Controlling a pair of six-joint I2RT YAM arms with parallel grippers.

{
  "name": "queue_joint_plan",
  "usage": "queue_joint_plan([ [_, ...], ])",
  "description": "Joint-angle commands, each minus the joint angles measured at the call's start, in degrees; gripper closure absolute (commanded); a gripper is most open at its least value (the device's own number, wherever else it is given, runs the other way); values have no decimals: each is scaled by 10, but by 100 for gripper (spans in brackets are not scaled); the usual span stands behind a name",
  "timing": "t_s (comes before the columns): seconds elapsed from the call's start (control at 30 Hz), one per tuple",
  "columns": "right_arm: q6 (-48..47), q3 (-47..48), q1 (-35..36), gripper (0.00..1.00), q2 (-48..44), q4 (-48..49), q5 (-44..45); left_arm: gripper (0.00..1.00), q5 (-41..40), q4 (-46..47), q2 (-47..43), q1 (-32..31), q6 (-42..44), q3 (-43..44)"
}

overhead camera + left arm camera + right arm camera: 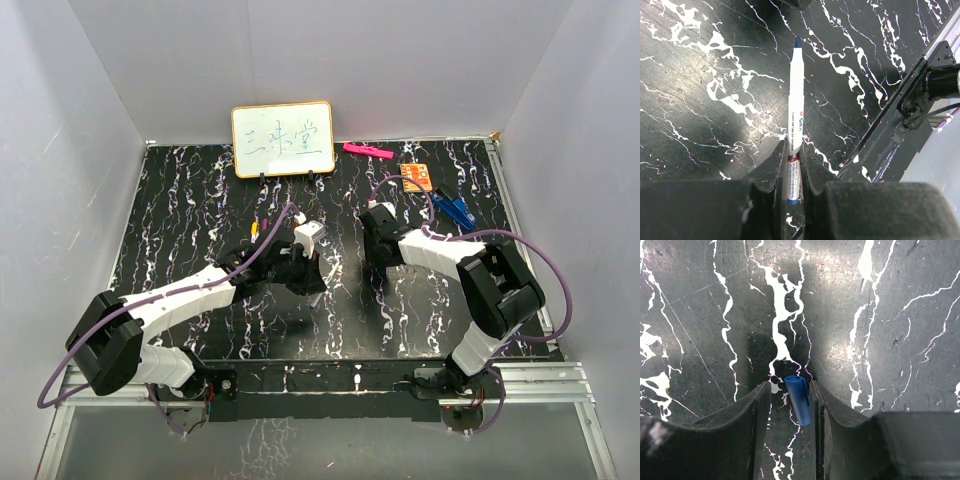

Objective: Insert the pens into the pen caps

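Note:
My left gripper (pixel 794 150) is shut on a white-barrelled pen (pixel 795 95). The pen sticks out ahead of the fingers, its dark blue tip pointing away over the black marbled table. In the top view this gripper (pixel 305 272) is near the table's middle. My right gripper (pixel 790 390) is open, low over the table, with a small blue pen cap (pixel 799 400) lying between its fingers. The cap leans against the right finger (pixel 816 400), and a gap separates it from the left finger. In the top view the right gripper (pixel 378 255) is just right of the left one. Other pens and caps are mostly hidden.
A small whiteboard (pixel 283 140) stands at the back. A pink bar (pixel 367 150), an orange card (pixel 417 178) and a blue clip (pixel 455 208) lie at the back right. Small yellow and red bits (pixel 258 229) lie by the left arm. The metal frame rail (pixel 920 95) runs along the near edge.

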Motion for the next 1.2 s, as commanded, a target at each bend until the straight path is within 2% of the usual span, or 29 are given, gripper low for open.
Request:
queue_joint_plan([
  [0.0,17,-4,-2,66,-2,-18,-14,100,3,8,-14,-3,-2,2],
  [0.27,23,-26,-1,68,-17,-33,1,100,1,10,-14,-3,-2,0],
  [0.37,23,-24,-2,76,-6,-31,3,100,-1,13,-12,-3,-6,-2],
  [0.47,30,-19,-1,98,6,-42,-6,100,-5,16,-12,-3,-13,-7],
  [0.5,33,-17,-1,100,8,-48,-10,100,-7,15,-12,-3,-14,-8],
  [0.73,43,-12,-1,100,-6,-77,-10,100,-14,15,-18,-3,-19,-13],
  [0.87,38,21,-1,100,-26,-71,-31,100,-13,22,-20,-3,-23,-16],
  [1.03,41,71,-1,100,-63,-17,-75,100,1,64,-25,-3,-36,-33],
  [1.17,44,58,3,100,-112,79,-124,100,14,122,-30,-2,-53,-55],
])
